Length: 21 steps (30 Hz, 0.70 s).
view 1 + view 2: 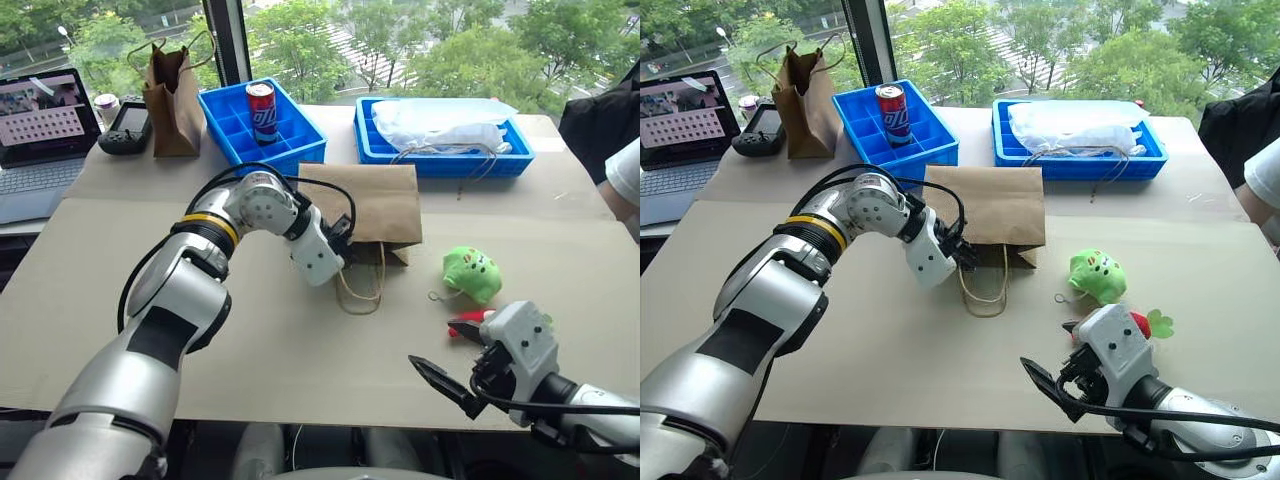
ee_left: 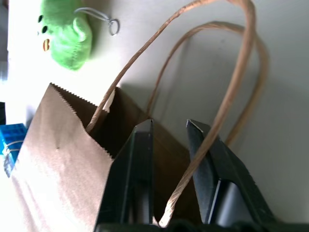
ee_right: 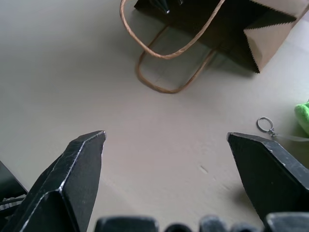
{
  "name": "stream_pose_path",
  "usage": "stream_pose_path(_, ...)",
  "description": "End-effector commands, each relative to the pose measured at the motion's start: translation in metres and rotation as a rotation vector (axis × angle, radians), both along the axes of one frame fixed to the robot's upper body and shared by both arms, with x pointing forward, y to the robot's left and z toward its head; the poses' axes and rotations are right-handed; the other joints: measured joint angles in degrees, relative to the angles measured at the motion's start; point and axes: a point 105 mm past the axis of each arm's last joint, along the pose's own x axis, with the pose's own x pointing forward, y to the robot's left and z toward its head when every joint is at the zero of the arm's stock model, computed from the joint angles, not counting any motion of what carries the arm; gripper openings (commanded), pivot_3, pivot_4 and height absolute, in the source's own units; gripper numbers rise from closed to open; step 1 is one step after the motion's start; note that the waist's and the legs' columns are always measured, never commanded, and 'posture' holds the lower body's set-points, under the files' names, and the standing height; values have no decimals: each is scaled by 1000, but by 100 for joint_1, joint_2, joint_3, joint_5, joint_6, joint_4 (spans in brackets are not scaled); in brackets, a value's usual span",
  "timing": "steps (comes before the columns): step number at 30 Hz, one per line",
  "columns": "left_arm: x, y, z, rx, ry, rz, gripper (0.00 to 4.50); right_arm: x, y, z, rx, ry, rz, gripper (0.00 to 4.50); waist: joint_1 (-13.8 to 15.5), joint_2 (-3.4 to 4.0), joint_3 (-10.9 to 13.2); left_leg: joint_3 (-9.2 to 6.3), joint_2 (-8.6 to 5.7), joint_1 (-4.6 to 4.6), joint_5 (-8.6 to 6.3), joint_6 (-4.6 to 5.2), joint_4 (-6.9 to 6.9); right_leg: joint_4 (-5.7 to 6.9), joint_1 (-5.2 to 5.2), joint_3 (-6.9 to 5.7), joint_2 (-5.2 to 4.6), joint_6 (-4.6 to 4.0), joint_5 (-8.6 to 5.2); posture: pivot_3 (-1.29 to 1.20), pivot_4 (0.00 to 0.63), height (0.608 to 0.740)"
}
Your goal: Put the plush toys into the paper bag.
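Currently, seen from the head camera, the wide paper bag is lying flat on its side near the middle of the counter, its long axis running from twelve o'clock down to six o'clock, with the open mouth and the twisted cord handles facing six o'clock, toward the robot. The left claw is reaching in from nine o'clock and sitting at the mouth's left corner; in its wrist view the two black fingers are lying close together with one cord handle running between them and the bag's upper edge just beside them, so it is probably pinching the handle, or the bag's lip with it, to hold the mouth open. The right claw is hovering low at about five o'clock with its fingers spread wide and holding nothing. The green plush toy is resting on the counter at roughly three o'clock from the bag's mouth, apart from it, its key ring pointing toward the bag. The red chili toy is lying just beside the right wrist, partly hidden behind it. Both toys are sitting far nearer the right claw, toward its one o'clock, so that arm looks better placed to pick them up and carry them across toward ten o'clock into the mouth.
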Motion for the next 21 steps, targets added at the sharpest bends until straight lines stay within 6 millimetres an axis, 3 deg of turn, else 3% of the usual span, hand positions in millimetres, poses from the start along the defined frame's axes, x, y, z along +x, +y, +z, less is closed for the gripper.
stream_pose_path(1,3,-10,33,-115,6,10,20,-2,7,-7,20,-16,-37,4500,-13,0,0,1,-1,0,0,0,-1,0,0,3,0,1,-1,0,150,724)
stream_pose_path(5,-4,-15,46,-146,89,-18,20,19,3,-17,3,-95,-135,4500,-43,1,-1,1,0,4,-1,1,4,2,2,12,7,1,-1,0,150,724)
stream_pose_path(10,-25,-24,42,-161,180,-132,20,47,19,-12,115,-172,-170,4500,-48,14,-8,4,0,19,-1,1,7,8,9,30,15,-1,0,0,150,724)
stream_pose_path(15,-32,-22,47,-178,225,-152,0,69,32,-19,193,-190,-197,3237,-46,21,-12,-2,12,6,-2,4,12,2,7,137,86,2,-2,0,150,724)
stream_pose_path(18,-37,-17,45,-172,241,-154,0,89,35,-22,237,-242,-225,2069,-49,25,-14,-3,14,4,-1,4,12,7,3,149,97,2,-2,0,150,724)
stream_pose_path(21,-44,-15,42,-171,274,-154,0,109,34,-21,242,-288,-235,1195,-70,31,-17,-1,15,10,-1,4,11,10,5,162,100,2,-2,0,150,724)
